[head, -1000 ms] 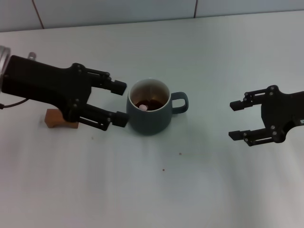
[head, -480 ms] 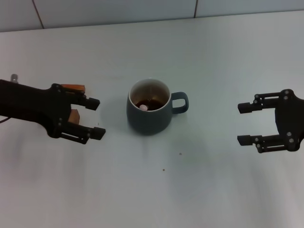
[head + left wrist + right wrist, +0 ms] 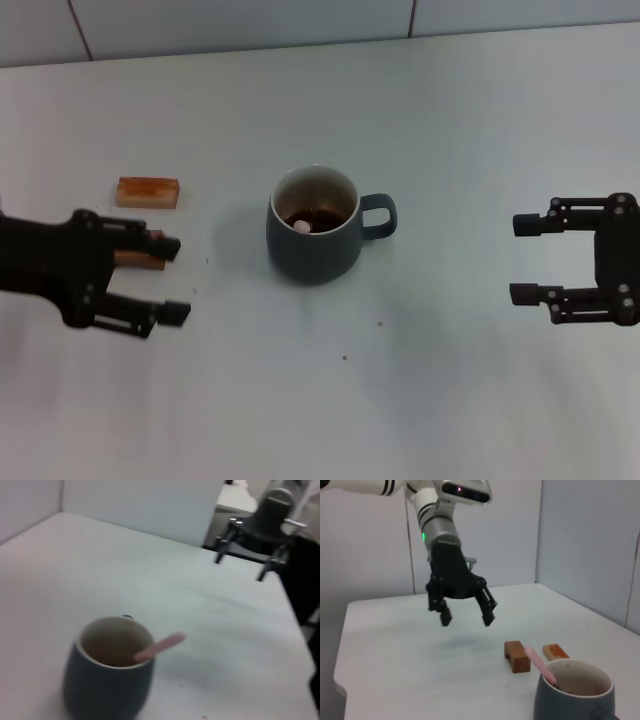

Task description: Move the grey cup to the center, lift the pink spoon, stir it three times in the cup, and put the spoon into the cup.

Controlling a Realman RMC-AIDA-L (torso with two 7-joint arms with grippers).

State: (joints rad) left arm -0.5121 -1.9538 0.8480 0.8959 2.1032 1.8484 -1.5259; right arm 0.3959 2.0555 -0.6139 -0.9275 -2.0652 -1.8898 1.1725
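The rounded dark blue-grey ceramic cup (image 3: 314, 235) with a pale cream inside stands upright near the middle of the white worktop (image 3: 400, 400), its loop handle pointing toward the robot's right, and dark brown liquid shows inside it. The small spoon with a pale pink handle end (image 3: 159, 647) rests in the cup, its handle leaning on the rim and sticking out above it at a slant; the right wrist view shows the same pink handle (image 3: 539, 665) rising from the cup (image 3: 572, 692) on the side toward the blocks. The spoon's bowl is hidden in the liquid. The left end effector (image 3: 168, 280) hovers to the robot's left of the cup, well apart from it, its two black fingers spread wide with nothing between them; the right wrist view shows it (image 3: 467, 615) hanging above the worktop with fingers pointing down and apart. The right end effector (image 3: 526, 260) is on the robot's right side, well clear of the cup handle, its fingers likewise spread and holding nothing. Two brown wooden blocks lie on the robot's left: one flat rectangular block (image 3: 148, 192) sits farther from the robot, and the other block (image 3: 140, 258) is partly covered by the upper finger of the left end effector in the head view.
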